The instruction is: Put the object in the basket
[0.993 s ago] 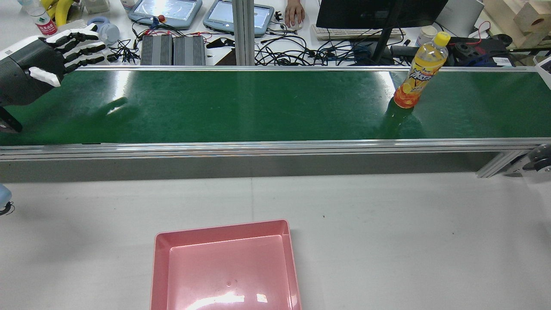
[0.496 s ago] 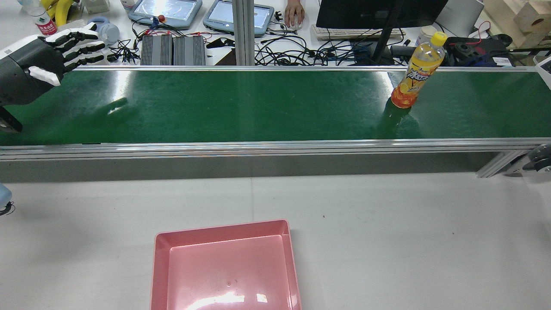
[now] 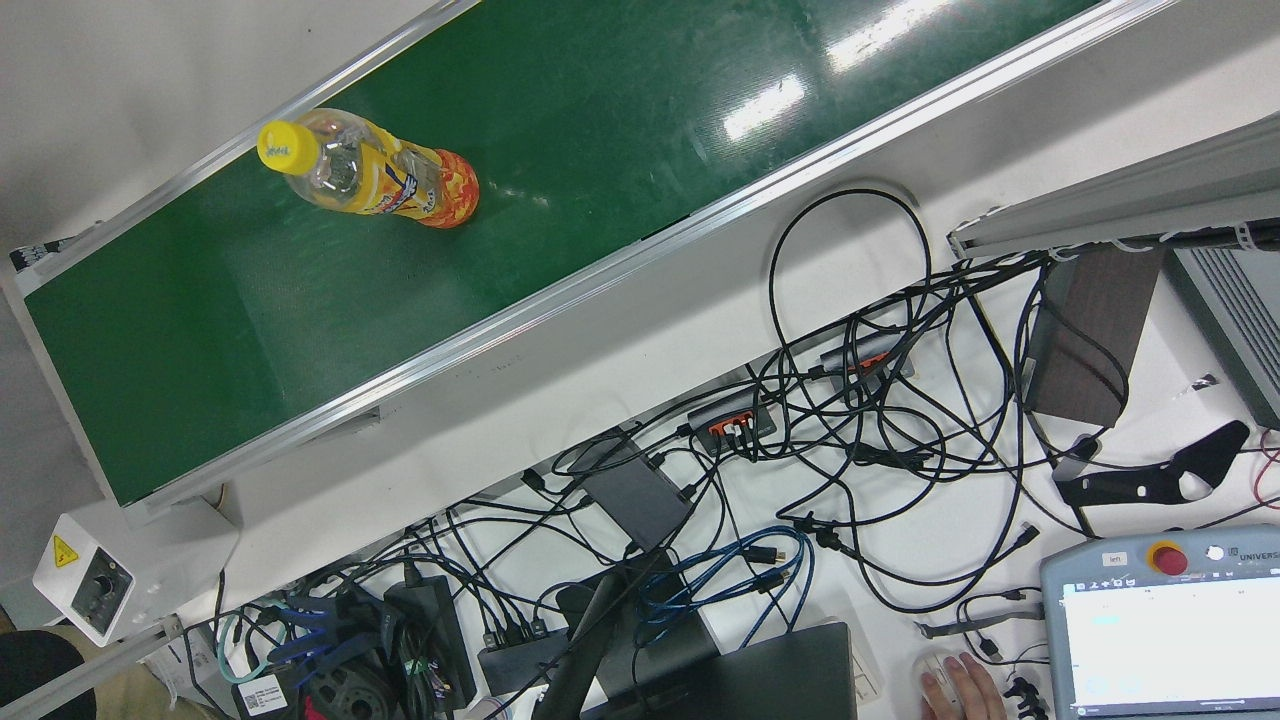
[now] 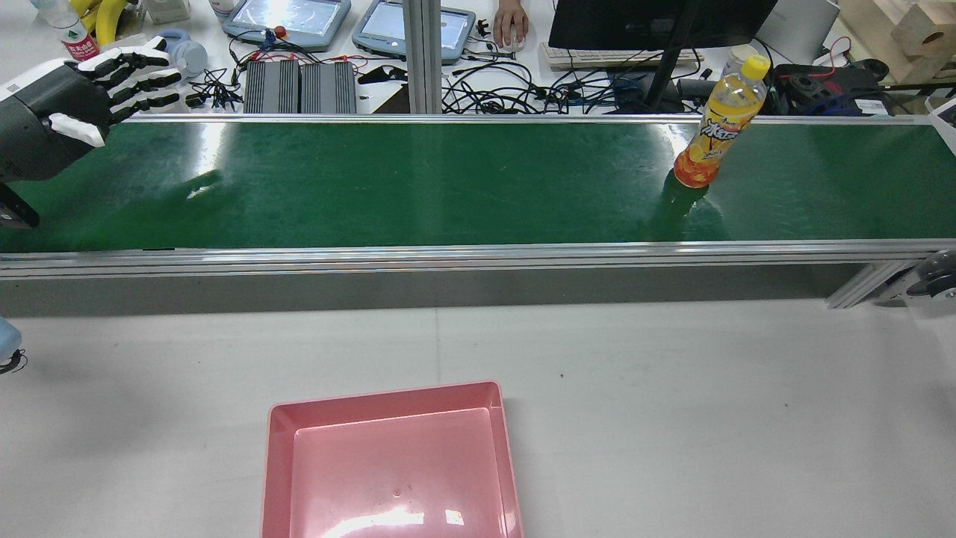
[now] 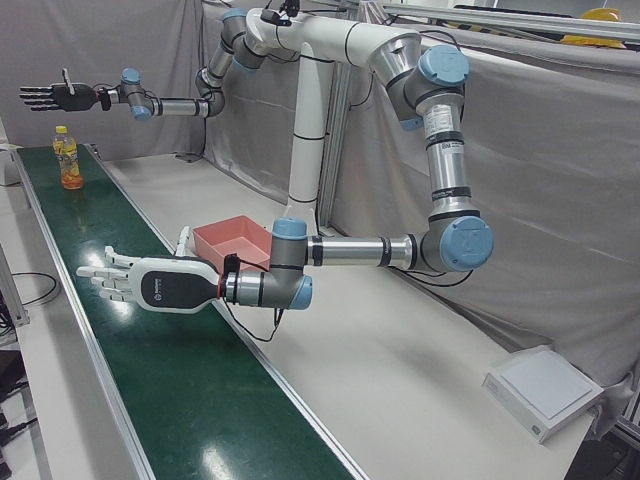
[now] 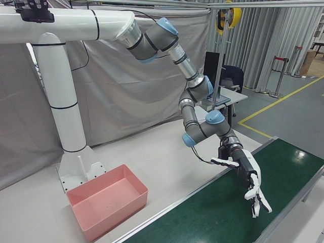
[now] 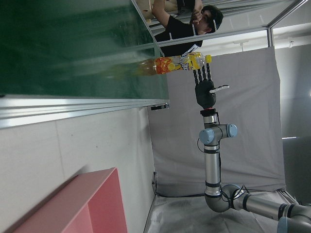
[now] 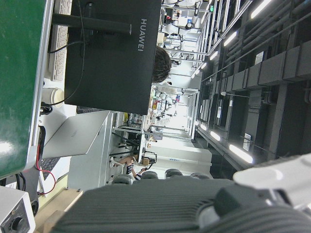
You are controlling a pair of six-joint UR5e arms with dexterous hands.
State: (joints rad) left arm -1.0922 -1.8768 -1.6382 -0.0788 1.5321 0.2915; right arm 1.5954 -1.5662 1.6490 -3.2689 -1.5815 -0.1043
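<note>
An orange drink bottle (image 4: 713, 123) with a yellow cap stands upright on the green conveyor belt (image 4: 448, 179), towards its right end; it also shows in the front view (image 3: 385, 185) and far off in the left-front view (image 5: 68, 162). My left hand (image 4: 67, 104) hovers open over the belt's left end, fingers spread (image 5: 150, 285) (image 6: 250, 182), holding nothing. My right hand (image 5: 55, 97) hangs open in the air beyond and above the bottle (image 7: 177, 63), apart from it (image 7: 205, 90). The pink basket (image 4: 385, 394) sits empty on the white table, nearer than the belt.
Aluminium rails edge the belt (image 4: 478, 258). Beyond it lie tangled cables (image 3: 850, 430), teach pendants (image 4: 287, 19), a monitor (image 4: 657, 19) and a person's hand on a mouse (image 4: 511, 22). A white control box (image 3: 95, 590) stands at the belt's end.
The bottle has ridden the belt a little to the left in the rear view. My left hand has stayed in place, still open.
</note>
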